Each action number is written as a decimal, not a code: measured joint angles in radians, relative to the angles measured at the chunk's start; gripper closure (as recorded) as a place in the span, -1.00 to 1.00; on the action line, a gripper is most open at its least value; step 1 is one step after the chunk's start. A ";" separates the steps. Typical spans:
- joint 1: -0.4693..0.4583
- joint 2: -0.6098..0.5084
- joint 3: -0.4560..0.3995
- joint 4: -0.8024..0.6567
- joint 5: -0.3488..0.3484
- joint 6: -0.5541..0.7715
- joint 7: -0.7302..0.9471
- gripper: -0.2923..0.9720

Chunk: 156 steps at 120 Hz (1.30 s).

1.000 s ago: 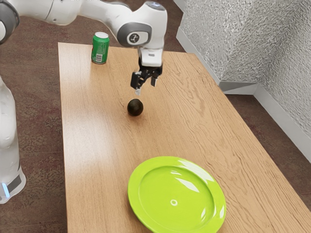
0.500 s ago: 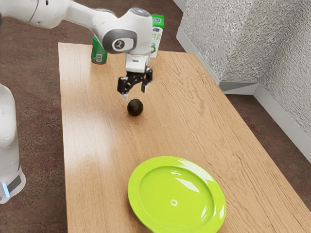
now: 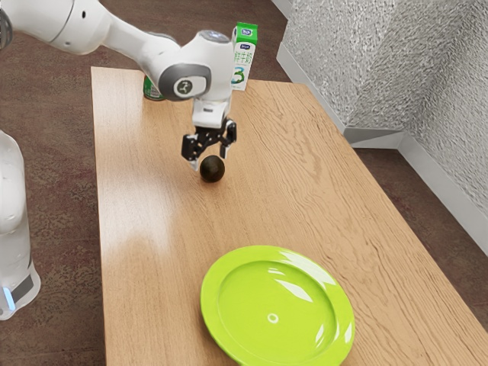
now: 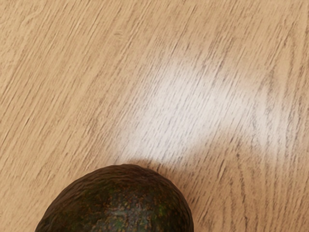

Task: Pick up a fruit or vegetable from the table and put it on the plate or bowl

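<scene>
Exterior view: gripper (image 3: 207,153) hangs just above the avocado (image 3: 212,170), mid-table.
fingers: spread apart, nothing held.
avocado (image 4: 118,200): rests on the table (image 3: 305,191), directly under the hand in the wrist view.
plate (image 3: 278,305): near edge, well apart from the avocado.
far edge: milk carton (image 3: 244,57), green can (image 3: 151,91).

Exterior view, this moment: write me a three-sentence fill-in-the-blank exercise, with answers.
The claw hangs ____ just above the avocado.
The plate is ____ in colour.
At the far end of the table the milk carton stands ____.
Answers: open; green; upright.
</scene>
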 joint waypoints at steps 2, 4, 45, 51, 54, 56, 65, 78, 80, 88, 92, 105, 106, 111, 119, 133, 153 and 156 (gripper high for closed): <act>0.000 0.002 0.000 0.000 -0.001 0.005 0.001 -0.52; 0.000 0.005 0.000 -0.001 -0.002 0.010 0.003 -0.52; 0.001 0.062 0.024 -0.003 -0.012 0.074 0.022 -0.50; 0.002 0.070 0.031 -0.003 -0.014 0.078 0.024 -0.48; 0.001 0.077 0.033 -0.003 -0.014 0.080 0.025 -0.49; 0.001 0.081 0.033 -0.003 -0.014 0.081 0.026 -0.49; -0.003 0.094 0.035 -0.003 -0.015 0.089 0.028 -0.41; -0.005 0.102 0.034 -0.001 -0.015 0.099 0.031 -0.08; -0.005 0.103 0.034 -0.001 -0.015 0.101 0.031 0.00; -0.005 0.102 0.034 -0.001 -0.013 0.107 0.030 0.19; -0.005 0.101 0.032 0.000 -0.013 0.109 0.029 0.17; -0.006 0.095 0.027 0.005 -0.019 0.102 0.028 0.06; -0.006 0.093 0.026 0.005 -0.019 0.101 0.028 0.06; -0.005 0.078 0.016 0.012 -0.021 0.091 0.028 0.04; -0.003 0.054 -0.041 0.047 -0.023 0.063 0.024 0.04; -0.005 0.033 -0.259 0.151 -0.022 -0.017 0.002 0.03; -0.007 0.024 -0.513 0.239 -0.026 -0.109 -0.051 0.02; -0.007 0.024 -0.542 0.248 -0.032 -0.119 -0.059 0.02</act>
